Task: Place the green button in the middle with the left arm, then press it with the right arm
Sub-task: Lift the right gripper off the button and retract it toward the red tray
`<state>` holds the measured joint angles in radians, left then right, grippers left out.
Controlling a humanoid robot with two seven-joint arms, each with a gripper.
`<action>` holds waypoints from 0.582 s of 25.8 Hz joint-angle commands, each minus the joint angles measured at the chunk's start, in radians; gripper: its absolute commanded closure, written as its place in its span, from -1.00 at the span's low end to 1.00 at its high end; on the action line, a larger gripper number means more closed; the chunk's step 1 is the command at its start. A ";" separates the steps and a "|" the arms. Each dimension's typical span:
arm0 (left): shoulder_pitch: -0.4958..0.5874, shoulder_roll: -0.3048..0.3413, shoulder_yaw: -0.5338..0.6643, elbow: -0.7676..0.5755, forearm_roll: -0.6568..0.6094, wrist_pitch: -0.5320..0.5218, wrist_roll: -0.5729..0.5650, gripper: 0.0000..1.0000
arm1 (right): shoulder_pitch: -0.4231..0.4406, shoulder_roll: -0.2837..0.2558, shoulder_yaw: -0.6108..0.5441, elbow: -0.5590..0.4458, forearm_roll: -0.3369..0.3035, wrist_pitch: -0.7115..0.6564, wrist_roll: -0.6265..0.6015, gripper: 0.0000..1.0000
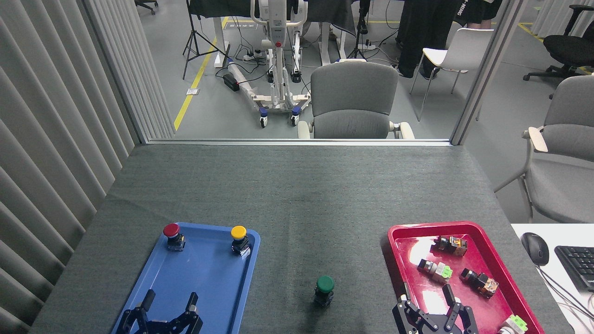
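Now the green button [325, 289] stands upright on bare counter [297, 199], between both trays. Left tool [169, 304] and right tool [429, 299] hover spread, empty. Placement looks done; pressing calls for the right tool moving over the cap.

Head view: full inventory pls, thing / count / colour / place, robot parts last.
green button: 1, dark green cap on black base, upright on bare cloth between the trays
red button: 1, red cap, blue tray far-left corner
yellow button: 1, yellow cap, blue tray far-right corner
blue tray: 1, blue, table near left
red tray: 1, red, table near right
switch parts: 4 small pieces, black with green or orange, in red tray
table cloth: 1, dark grey
mouse: 1, black, white desk at right
keyboard: 1, black, partly cut off
chairs: several, mostly grey, behind and right of the table
left gripper: black, open, over blue tray
right gripper: black, open, over red tray
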<state>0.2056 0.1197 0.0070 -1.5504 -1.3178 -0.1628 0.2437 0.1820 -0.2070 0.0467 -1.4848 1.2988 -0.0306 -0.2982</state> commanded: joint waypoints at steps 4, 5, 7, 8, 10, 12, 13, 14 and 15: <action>0.000 0.002 0.001 0.006 0.002 0.000 0.000 -1.00 | 0.004 -0.003 0.005 -0.002 0.013 0.026 -0.002 -0.99; 0.000 0.000 0.001 0.006 0.002 0.000 0.000 -1.00 | 0.005 -0.006 0.005 -0.002 0.028 0.044 -0.007 -0.99; 0.000 0.000 0.002 0.007 0.002 0.000 0.000 -1.00 | 0.005 -0.022 0.007 0.000 0.031 0.058 -0.002 -0.99; 0.000 0.000 0.002 0.009 0.002 0.000 0.000 -1.00 | 0.005 -0.023 0.010 0.004 0.031 0.060 -0.002 -0.99; 0.000 0.000 0.001 0.015 0.002 0.000 0.000 -1.00 | 0.011 -0.025 0.028 0.006 0.033 0.055 -0.001 -0.99; 0.000 0.000 0.001 0.015 0.002 0.000 0.000 -1.00 | 0.017 -0.026 0.038 0.001 0.033 0.055 -0.001 -0.99; 0.000 0.000 0.002 0.015 0.002 0.000 0.000 -1.00 | 0.019 -0.031 0.038 0.001 0.033 0.055 -0.001 -0.99; 0.000 0.000 0.002 0.015 0.002 0.000 0.000 -1.00 | 0.019 -0.034 0.038 0.000 0.033 0.058 -0.001 -0.99; 0.000 0.000 0.004 0.015 0.002 0.002 0.000 -1.00 | 0.017 -0.034 0.036 0.000 0.033 0.060 -0.002 -0.99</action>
